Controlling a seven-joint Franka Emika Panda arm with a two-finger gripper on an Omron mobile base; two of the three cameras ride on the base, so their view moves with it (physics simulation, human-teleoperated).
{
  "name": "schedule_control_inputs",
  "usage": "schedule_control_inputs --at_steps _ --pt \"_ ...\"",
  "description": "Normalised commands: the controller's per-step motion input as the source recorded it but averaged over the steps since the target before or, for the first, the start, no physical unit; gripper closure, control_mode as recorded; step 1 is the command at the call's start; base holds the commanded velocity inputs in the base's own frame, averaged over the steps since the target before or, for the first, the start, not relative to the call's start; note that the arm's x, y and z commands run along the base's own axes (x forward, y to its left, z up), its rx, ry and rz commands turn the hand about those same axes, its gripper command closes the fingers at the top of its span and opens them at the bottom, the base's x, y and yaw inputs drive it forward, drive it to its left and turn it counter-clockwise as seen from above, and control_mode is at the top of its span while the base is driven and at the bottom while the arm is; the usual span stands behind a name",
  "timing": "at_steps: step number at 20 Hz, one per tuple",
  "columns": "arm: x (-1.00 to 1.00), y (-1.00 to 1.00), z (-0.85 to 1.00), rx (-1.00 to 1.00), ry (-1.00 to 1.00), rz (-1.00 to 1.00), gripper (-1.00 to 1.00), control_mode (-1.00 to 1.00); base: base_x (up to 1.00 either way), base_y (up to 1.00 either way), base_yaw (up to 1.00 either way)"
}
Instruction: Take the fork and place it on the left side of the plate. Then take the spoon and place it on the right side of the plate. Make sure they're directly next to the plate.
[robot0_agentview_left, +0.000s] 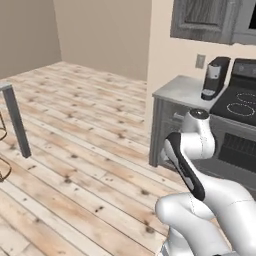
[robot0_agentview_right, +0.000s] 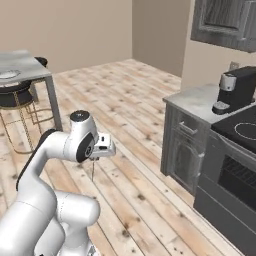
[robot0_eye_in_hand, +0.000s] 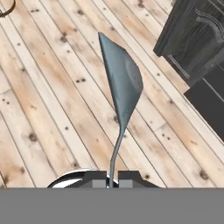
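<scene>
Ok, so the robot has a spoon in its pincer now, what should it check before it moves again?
1. Pincer shut tight on the spoon handle: ok.
2. Spoon sits straight between the tips, bowl pointing away: ok.
3. Spoon is over the table: not ok, it hangs above the wooden floor.
4. Way to the table is free: cannot tell, a dark stool stands right beside it.
5. Room on the right of the plate: cannot tell, there is just a pale round shape on the table top.
6. Fork lies next to the plate: cannot tell.
</scene>
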Motion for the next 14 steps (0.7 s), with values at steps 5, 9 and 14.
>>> schedule_control_inputs --at_steps 5,9,14 --pt "0.00 0.00 0.00 0.00 0.00 0.00 1.00 1.00 0.92 0.17 0.18" --pt "0.00 0.00 0.00 0.00 0.00 0.00 1.00 1.00 0.92 0.20 0.17" --pt "0.00 0.00 0.00 0.00 0.00 0.00 1.00 1.00 0.94 0.27 0.11"
